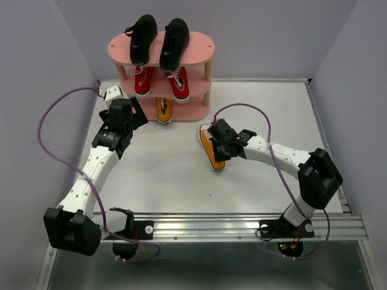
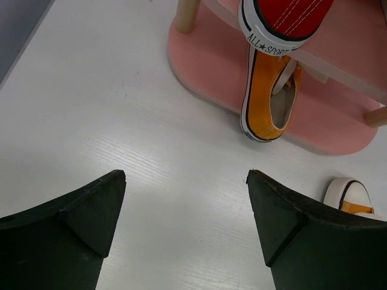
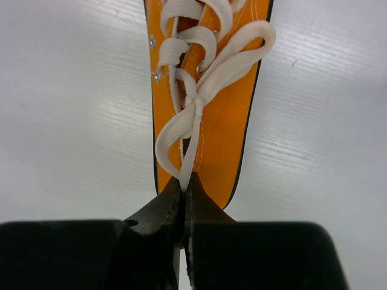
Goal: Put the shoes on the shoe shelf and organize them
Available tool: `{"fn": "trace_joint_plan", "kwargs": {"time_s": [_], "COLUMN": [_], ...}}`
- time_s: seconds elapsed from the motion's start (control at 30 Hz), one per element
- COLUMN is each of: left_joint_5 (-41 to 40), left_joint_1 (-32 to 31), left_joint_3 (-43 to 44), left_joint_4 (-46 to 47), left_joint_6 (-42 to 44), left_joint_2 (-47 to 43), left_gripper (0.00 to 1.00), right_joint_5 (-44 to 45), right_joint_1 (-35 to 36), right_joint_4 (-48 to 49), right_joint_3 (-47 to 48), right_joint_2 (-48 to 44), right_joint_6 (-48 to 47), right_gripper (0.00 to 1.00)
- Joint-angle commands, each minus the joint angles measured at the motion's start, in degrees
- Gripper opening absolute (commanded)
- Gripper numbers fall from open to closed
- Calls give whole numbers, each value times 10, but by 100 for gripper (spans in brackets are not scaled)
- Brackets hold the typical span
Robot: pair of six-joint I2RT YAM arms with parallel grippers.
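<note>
The pink shoe shelf (image 1: 199,52) stands at the back. Two black shoes (image 1: 143,37) sit on its top board and two red shoes (image 1: 144,81) on the middle board. One orange shoe (image 1: 164,111) lies in the middle of the bottom board and also shows in the left wrist view (image 2: 265,99). The other orange shoe (image 1: 213,158) lies on the table right of the shelf. My right gripper (image 1: 219,140) is over it, shut on its white lace (image 3: 181,124) above the orange upper (image 3: 227,115). My left gripper (image 1: 134,118) is open and empty (image 2: 187,175) above the table, left of the shelf's base.
The shelf's bottom board (image 2: 208,69) and a wooden post (image 2: 187,15) are just ahead of the left gripper. The table orange shoe's toe (image 2: 349,194) shows at the right. Grey walls close in on both sides. A metal rail (image 1: 230,226) runs along the near edge.
</note>
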Motion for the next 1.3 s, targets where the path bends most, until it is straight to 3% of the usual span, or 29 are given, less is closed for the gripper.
{"fn": "trace_joint_plan", "kwargs": {"time_s": [0.0, 0.4, 0.63, 0.8, 0.87, 0.93, 1.0, 1.27], "left_joint_5": [-10, -14, -8, -5, -4, -2, -1, 10], "left_joint_1": [1, 2, 3, 3, 3, 3, 3, 3], "left_joint_3": [28, 29, 31, 29, 29, 29, 29, 30], "left_joint_4": [11, 8, 12, 12, 12, 13, 15, 18], "left_joint_6": [10, 15, 15, 16, 17, 17, 15, 15], "left_joint_2": [-15, -17, -5, 0, 4, 7, 10, 20], "left_gripper": [93, 93, 93, 93, 93, 93, 93, 93], "right_joint_5": [60, 31, 30, 17, 20, 32, 45, 115], "right_joint_1": [5, 10, 21, 26, 31, 31, 31, 31], "right_joint_4": [26, 3, 2, 1, -9, -24, -25, -50], "right_joint_3": [77, 158, 164, 119, 109, 105, 100, 92], "right_joint_2": [-21, 18, 17, 35, 47, 49, 41, 41], "right_joint_6": [28, 46, 35, 37, 42, 49, 54, 115], "right_gripper": [1, 1, 1, 1, 37, 61, 66, 65]}}
